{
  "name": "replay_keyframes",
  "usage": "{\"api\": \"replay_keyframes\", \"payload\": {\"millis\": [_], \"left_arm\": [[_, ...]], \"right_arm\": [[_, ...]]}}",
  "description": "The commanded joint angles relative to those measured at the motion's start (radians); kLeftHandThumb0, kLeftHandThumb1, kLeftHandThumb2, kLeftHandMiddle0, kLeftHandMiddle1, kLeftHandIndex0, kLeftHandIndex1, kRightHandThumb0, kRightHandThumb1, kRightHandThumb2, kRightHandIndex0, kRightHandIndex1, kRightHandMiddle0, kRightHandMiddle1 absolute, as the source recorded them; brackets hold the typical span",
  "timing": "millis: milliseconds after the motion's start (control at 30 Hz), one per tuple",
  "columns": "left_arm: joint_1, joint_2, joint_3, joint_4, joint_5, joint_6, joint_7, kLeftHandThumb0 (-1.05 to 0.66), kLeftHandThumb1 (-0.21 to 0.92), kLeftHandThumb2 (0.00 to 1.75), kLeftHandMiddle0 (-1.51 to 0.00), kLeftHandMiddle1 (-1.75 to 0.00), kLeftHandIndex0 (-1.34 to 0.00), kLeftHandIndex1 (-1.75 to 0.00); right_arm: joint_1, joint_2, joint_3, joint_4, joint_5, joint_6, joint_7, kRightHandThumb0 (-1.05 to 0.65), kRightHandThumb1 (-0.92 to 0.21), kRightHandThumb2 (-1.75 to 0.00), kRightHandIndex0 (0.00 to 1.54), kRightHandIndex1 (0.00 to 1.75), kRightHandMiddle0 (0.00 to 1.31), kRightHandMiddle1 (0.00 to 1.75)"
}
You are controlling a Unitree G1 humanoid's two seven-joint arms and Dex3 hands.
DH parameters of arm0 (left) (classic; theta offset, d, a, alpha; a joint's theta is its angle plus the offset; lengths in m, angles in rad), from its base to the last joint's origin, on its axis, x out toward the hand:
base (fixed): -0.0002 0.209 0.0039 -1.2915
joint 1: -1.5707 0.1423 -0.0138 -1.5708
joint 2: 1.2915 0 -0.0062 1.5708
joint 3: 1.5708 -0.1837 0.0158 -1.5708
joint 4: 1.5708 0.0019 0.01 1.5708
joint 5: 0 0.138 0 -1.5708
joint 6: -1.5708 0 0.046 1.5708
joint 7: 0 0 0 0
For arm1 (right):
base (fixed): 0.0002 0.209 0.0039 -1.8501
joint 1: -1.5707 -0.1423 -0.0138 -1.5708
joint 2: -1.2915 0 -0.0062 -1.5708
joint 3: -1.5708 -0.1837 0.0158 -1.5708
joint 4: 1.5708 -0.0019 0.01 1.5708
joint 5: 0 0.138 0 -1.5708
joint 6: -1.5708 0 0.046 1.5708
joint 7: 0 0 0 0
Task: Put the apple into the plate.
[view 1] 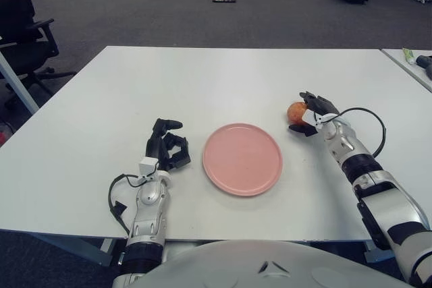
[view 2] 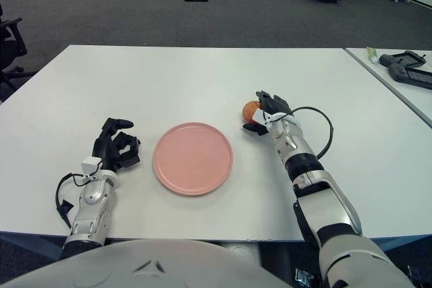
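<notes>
Right of the plate [view 1: 242, 158], on the table [view 1: 202, 79], the apple [view 1: 295, 110] is at the open fingers of the right hand [view 1: 312, 114]. Being round, firm and smooth, it is best gripped across its middle. Left of the plate, the left hand [view 1: 167, 150] is curled, empty.

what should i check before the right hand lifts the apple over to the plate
1. Right hand closed around the apple: not yet, fingers are still open beside it.
2. Grip firm enough to lift: cannot tell.
3. Apple still on the table, not on the plate: ok, it sits right of the plate.
4. Plate bare to receive it: ok.
5. Path from apple to plate free: ok, nothing lies between them.
6. Left hand out of the way: ok, it shows left of the plate.
</notes>
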Motion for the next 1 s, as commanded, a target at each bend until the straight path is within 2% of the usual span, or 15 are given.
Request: {"api": "replay_keyframes", "payload": {"millis": [0, 233, 267, 367, 667, 800, 867, 900, 933, 967], "left_arm": [[0.021, -0.001, 0.003, 0.010, -0.005, 0.025, 0.000, -0.01, 0.36, 1.28, -0.55, -1.74, -0.37, -1.75], [0.024, 0.000, 0.003, 0.001, 0.005, 0.028, 0.009, -0.01, 0.32, 1.34, -0.59, -1.75, -0.40, -1.75], [0.024, 0.000, 0.004, 0.001, 0.005, 0.030, 0.010, -0.01, 0.31, 1.35, -0.59, -1.75, -0.41, -1.75], [0.025, -0.001, 0.004, -0.001, 0.004, 0.032, 0.010, -0.01, 0.30, 1.36, -0.60, -1.75, -0.41, -1.75], [0.027, 0.000, 0.004, -0.007, -0.005, 0.044, 0.002, -0.01, 0.24, 1.42, -0.64, -1.75, -0.46, -1.75], [0.028, 0.001, 0.004, -0.010, -0.005, 0.049, 0.001, -0.01, 0.28, 1.38, -0.62, -1.75, -0.43, -1.75], [0.029, 0.001, 0.003, -0.012, -0.004, 0.051, 0.001, -0.01, 0.28, 1.38, -0.61, -1.75, -0.43, -1.75], [0.029, 0.001, 0.003, -0.013, -0.004, 0.052, 0.001, -0.01, 0.27, 1.39, -0.62, -1.75, -0.44, -1.75], [0.030, 0.001, 0.003, -0.013, -0.003, 0.052, 0.002, -0.01, 0.26, 1.40, -0.63, -1.75, -0.44, -1.75], [0.030, 0.000, 0.003, -0.013, -0.003, 0.053, 0.002, -0.01, 0.24, 1.42, -0.64, -1.75, -0.45, -1.75]], "right_arm": [[0.010, 0.035, 0.031, 0.095, -0.004, 0.002, 0.020, -0.75, -0.55, -0.77, 0.02, 0.01, 0.00, 0.38], [-0.011, 0.060, 0.044, 0.166, 0.002, 0.007, 0.025, -0.65, -0.52, -0.82, 0.07, 0.10, 0.00, 0.53], [-0.012, 0.063, 0.045, 0.173, 0.003, 0.006, 0.022, -0.63, -0.52, -0.84, 0.05, 0.19, 0.00, 0.55], [-0.015, 0.068, 0.046, 0.186, 0.003, 0.002, 0.011, -0.61, -0.51, -0.86, 0.01, 0.33, 0.00, 0.59], [-0.031, 0.089, 0.072, 0.232, -0.022, 0.005, -0.069, -0.57, -0.57, -0.89, 0.00, 0.62, 0.00, 0.67], [-0.044, 0.082, 0.087, 0.262, -0.027, -0.009, -0.087, -0.56, -0.61, -0.87, 0.00, 0.74, 0.00, 0.72], [-0.048, 0.079, 0.096, 0.274, -0.028, -0.019, -0.099, -0.55, -0.61, -0.88, 0.01, 0.85, 0.00, 0.80], [-0.049, 0.078, 0.100, 0.277, -0.029, -0.023, -0.105, -0.54, -0.60, -0.91, 0.04, 0.94, 0.00, 0.93], [-0.050, 0.077, 0.103, 0.282, -0.029, -0.029, -0.112, -0.53, -0.60, -0.91, 0.05, 0.97, 0.00, 0.98], [-0.052, 0.076, 0.106, 0.286, -0.029, -0.034, -0.117, -0.51, -0.57, -0.95, 0.08, 1.06, 0.00, 1.17]]}}
